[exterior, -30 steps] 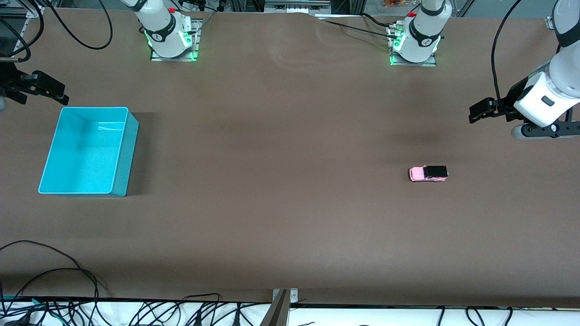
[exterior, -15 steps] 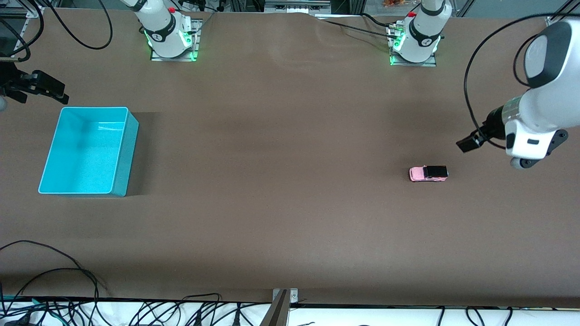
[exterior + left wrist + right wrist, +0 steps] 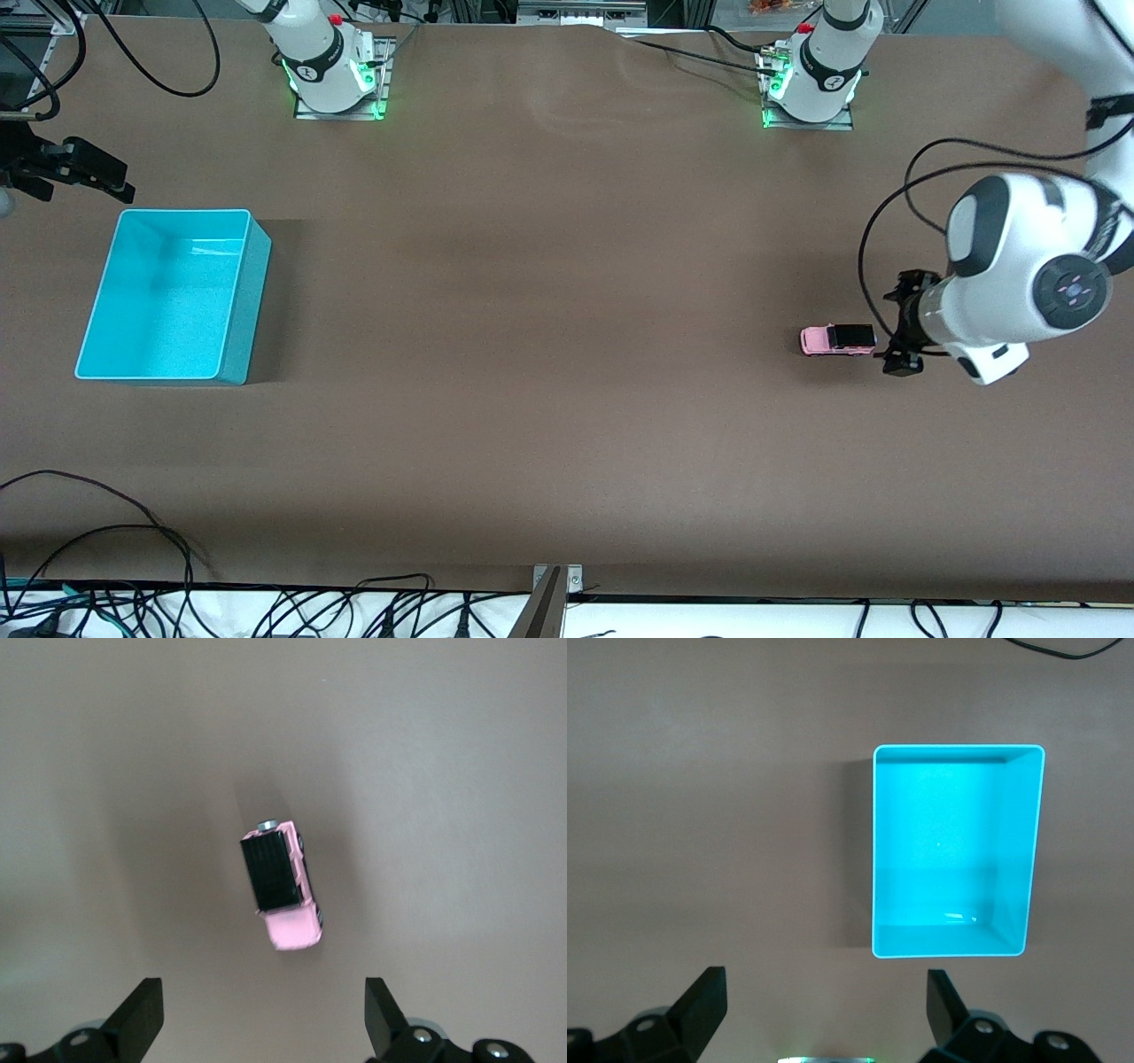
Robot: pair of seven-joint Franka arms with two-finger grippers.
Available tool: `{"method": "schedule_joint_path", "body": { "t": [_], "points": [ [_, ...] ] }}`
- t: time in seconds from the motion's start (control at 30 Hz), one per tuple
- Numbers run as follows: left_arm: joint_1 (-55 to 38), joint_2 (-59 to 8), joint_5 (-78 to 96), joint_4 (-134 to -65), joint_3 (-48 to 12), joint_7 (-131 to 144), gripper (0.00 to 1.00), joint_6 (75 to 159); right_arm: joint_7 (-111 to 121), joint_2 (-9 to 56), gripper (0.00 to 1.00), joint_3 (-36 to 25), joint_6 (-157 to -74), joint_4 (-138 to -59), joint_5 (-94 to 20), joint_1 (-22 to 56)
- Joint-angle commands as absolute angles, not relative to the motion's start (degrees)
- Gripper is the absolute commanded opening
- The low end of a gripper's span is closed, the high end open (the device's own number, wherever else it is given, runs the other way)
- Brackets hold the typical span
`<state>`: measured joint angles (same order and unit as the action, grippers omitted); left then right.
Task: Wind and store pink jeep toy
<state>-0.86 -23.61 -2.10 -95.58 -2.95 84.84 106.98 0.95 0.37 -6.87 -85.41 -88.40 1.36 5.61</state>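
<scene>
The pink jeep toy (image 3: 837, 339) stands on the brown table toward the left arm's end, its black roof on the half that faces my left gripper (image 3: 897, 324). That gripper hangs open over the table just beside the jeep, apart from it. In the left wrist view the jeep (image 3: 279, 886) lies ahead of the wide-spread fingers (image 3: 142, 1017), not between them, and my left gripper (image 3: 261, 1019) is empty. My right gripper (image 3: 84, 173) waits open over the table's right-arm end, close to the turquoise bin (image 3: 250, 292). The right wrist view shows the empty bin (image 3: 874, 850) ahead of my right gripper (image 3: 824, 1010).
Both arm bases (image 3: 332, 75) (image 3: 811, 84) stand along the table edge farthest from the front camera. Black cables (image 3: 97, 540) loop over the nearest edge, and a metal bracket (image 3: 554, 589) sits at its middle. Bare brown table lies between the bin and the jeep.
My left arm has swung down from the table's end, bringing its open gripper right beside the jeep. The jeep, the bin and the right arm have not moved.
</scene>
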Motion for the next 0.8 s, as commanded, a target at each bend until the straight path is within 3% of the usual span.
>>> {"method": "schedule_joint_path", "body": {
  "t": [0.0, 0.37, 0.73, 0.77],
  "points": [
    [-1.93, -26.28, -4.31, -99.74, -2.90, 91.75, 1.00, 114.50, 0.79, 0.26, 1.00, -7.21, -83.94, -87.19, 0.79, 5.80],
    [-0.18, -25.84, -4.39, -112.23, -2.55, 94.92, 1.00, 129.28, 0.79, 0.26, 1.00, -7.21, -84.02, -87.19, 0.79, 5.80],
    [-0.09, -25.05, -7.56, -117.42, -2.55, 104.41, 1.00, 133.15, 0.79, 0.26, 1.00, -7.21, -84.02, -87.19, 0.79, 5.80],
    [-0.09, -24.96, -7.65, -117.77, -2.55, 105.11, 0.96, 133.59, 0.70, 0.26, 1.00, -7.21, -84.02, -87.19, 0.79, 5.80]
  ]
}}
